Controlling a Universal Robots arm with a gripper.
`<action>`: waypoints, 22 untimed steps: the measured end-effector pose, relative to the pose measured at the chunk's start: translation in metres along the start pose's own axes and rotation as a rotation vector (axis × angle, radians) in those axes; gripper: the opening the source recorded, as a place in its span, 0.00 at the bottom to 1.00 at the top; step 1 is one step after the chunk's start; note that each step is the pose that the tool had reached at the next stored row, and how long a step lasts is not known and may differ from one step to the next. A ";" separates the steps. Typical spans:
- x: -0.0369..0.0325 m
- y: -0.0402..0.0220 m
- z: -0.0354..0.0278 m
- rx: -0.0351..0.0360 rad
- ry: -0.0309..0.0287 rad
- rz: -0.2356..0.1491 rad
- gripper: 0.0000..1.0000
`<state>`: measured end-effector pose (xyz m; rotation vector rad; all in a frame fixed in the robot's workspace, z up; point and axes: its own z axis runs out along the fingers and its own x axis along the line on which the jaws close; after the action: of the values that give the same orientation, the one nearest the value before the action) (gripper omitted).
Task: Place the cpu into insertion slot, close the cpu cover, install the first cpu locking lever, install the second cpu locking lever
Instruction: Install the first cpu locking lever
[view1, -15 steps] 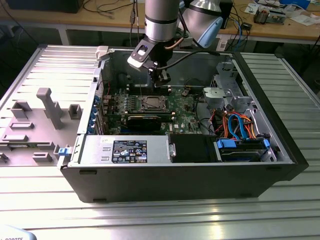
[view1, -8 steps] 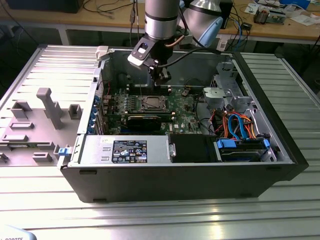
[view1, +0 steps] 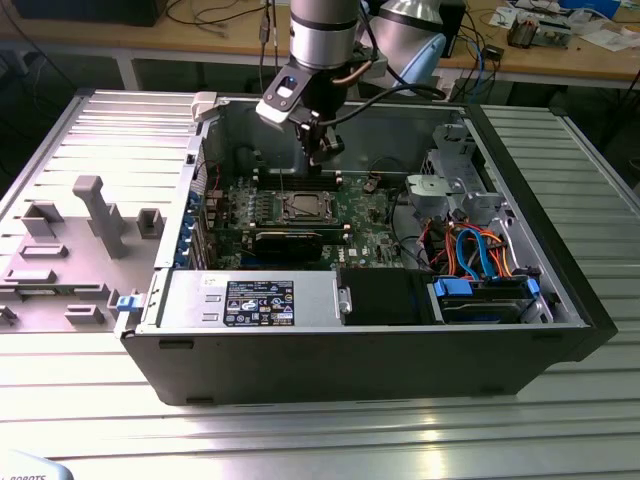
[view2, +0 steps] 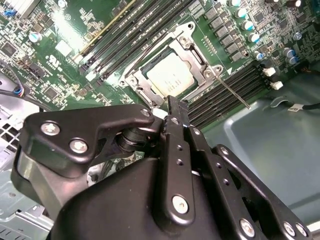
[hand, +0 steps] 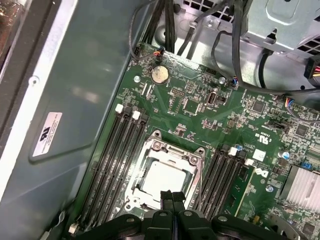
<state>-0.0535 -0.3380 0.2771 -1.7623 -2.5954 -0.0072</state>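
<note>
In the exterior view the black gripper hangs over the flat silver-grey square cpu seated in its socket, in the second wrist view its fingers meet, empty, near a thin steel locking lever that could slip off them, and in the first wrist view the green motherboard around the socket lies open to a scrape.

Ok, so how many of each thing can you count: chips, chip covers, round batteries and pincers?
cpu: 1
cpu cover: 1
round coin battery: 1
pincer: 1
Total: 4
</note>
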 end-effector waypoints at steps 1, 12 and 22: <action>0.0000 0.0000 -0.0003 -0.0002 0.0002 -0.002 0.11; 0.0000 0.0000 -0.0004 0.0002 0.0000 -0.022 0.11; -0.0001 0.0000 -0.0003 0.0008 0.0000 -0.275 0.11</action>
<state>-0.0534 -0.3381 0.2775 -1.3895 -2.8129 -0.0071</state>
